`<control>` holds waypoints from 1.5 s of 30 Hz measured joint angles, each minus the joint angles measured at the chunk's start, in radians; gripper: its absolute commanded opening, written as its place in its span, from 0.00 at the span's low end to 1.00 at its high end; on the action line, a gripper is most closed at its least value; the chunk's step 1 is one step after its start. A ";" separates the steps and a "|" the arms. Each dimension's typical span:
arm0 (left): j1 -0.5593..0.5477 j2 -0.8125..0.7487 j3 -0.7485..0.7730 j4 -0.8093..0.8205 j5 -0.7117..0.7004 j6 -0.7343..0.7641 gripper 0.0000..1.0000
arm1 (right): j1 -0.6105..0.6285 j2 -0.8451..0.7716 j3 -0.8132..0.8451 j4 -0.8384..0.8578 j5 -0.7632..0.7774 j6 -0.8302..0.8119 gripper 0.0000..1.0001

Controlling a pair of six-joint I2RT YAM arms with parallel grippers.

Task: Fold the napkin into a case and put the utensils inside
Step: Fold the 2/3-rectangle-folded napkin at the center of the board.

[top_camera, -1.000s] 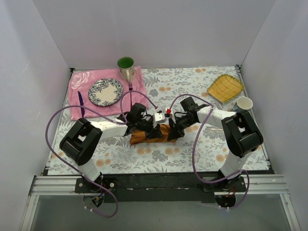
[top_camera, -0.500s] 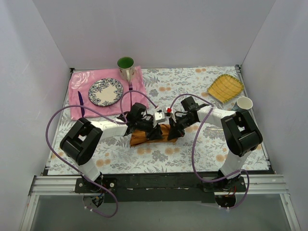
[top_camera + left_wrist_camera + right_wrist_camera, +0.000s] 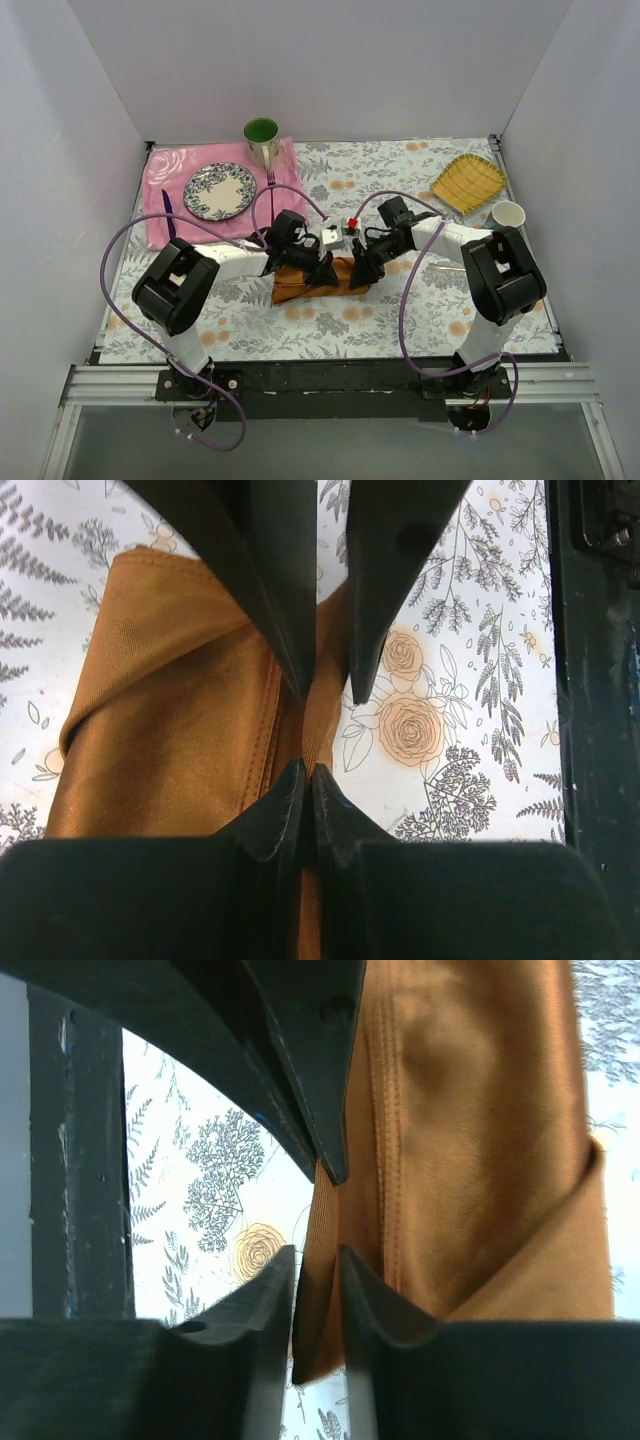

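Observation:
The rust-orange napkin (image 3: 300, 283) lies folded into a narrow band on the flowered tablecloth at mid-table. My left gripper (image 3: 322, 268) is shut on the napkin (image 3: 180, 740), pinching a folded edge between its tips (image 3: 308, 777). My right gripper (image 3: 362, 270) faces it from the other side. Its jaws (image 3: 318, 1260) stand slightly apart around the same edge of the napkin (image 3: 470, 1140), with a gap beside the cloth. A purple utensil (image 3: 168, 214) lies on the pink cloth, and a fork (image 3: 271, 180) lies beside the plate.
A pink cloth (image 3: 160, 165) at the back left carries a patterned plate (image 3: 219, 190) and a green-lined mug (image 3: 262, 138). A yellow ribbed dish (image 3: 467, 182) and a white cup (image 3: 507, 216) stand at the back right. White walls enclose three sides.
The right gripper's jaws have parted a little around the napkin's edge. The left gripper closed further and is shut on the cloth. Both wrists shifted slightly.

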 measured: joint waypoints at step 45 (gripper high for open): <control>0.126 0.205 0.124 -0.124 0.103 -0.570 0.00 | 0.132 -0.050 0.048 0.166 0.584 0.344 0.33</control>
